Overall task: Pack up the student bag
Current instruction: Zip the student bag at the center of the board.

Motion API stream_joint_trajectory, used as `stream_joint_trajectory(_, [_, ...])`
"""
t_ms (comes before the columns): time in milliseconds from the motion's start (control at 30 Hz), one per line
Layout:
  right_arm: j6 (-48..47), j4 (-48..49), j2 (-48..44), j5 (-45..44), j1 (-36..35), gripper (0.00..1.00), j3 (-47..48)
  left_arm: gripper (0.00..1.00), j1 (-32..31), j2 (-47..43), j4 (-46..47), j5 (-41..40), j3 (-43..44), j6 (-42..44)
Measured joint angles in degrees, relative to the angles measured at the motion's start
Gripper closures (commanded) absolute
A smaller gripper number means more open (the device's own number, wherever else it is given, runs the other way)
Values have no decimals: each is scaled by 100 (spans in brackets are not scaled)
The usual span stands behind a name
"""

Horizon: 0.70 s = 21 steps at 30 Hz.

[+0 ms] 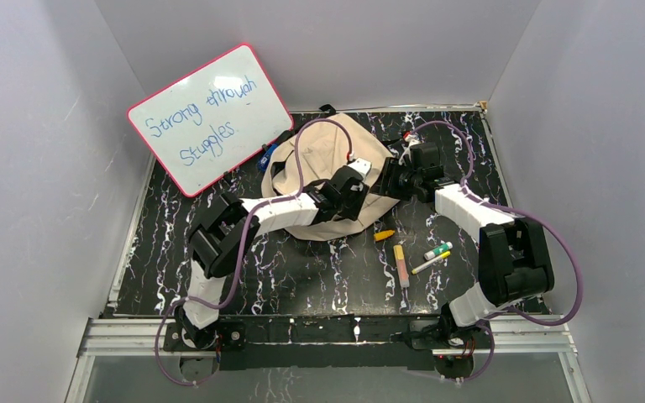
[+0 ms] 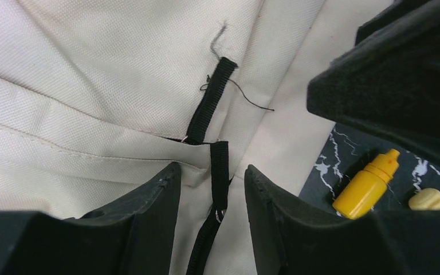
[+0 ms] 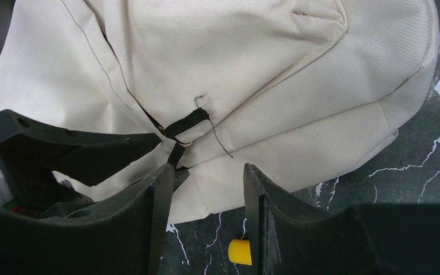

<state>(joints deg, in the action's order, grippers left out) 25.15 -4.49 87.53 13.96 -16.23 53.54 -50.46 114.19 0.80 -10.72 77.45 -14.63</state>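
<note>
**Item:** student bag, beige, slumped at the rear centre of the desk, zipper seemingly mostly shut.

**Step in hand (judged):** opening the bag; packing not begun.

**Left end effector**: partly open, straddling the black zipper pull, gripping nothing.

**Right end effector**: partly open, empty, over the bag's near edge just beside the left one.

**Arms:** both extended forward, converging on the bag's right flank.

**Next move:** likely calls for pinching the pull squarely while the other arm steadies the fabric.

**Unpacked:** yellow bottle, markers.
</note>
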Motion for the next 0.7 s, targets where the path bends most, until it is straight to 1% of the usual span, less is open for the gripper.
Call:
stream_joint_trajectory(233, [0, 0, 2, 17, 4, 45, 0, 64, -90, 306, -214, -264, 197, 4])
stream_joint_trajectory(467, [0, 0, 9, 52, 4, 45, 0, 82, -208, 487, -446, -610, 457, 22])
stream_joint_trajectory(600, [-2, 0, 11, 74, 4, 45, 0, 98, -232, 544, -481, -699, 557, 31])
stream_joint_trajectory(633, [-2, 2, 13, 81, 4, 45, 0, 100, -236, 544, -490, -697, 564, 35])
stream_joint_trajectory(700, [-2, 4, 31, 101, 4, 45, 0, 100, -249, 544, -494, -682, 568, 20])
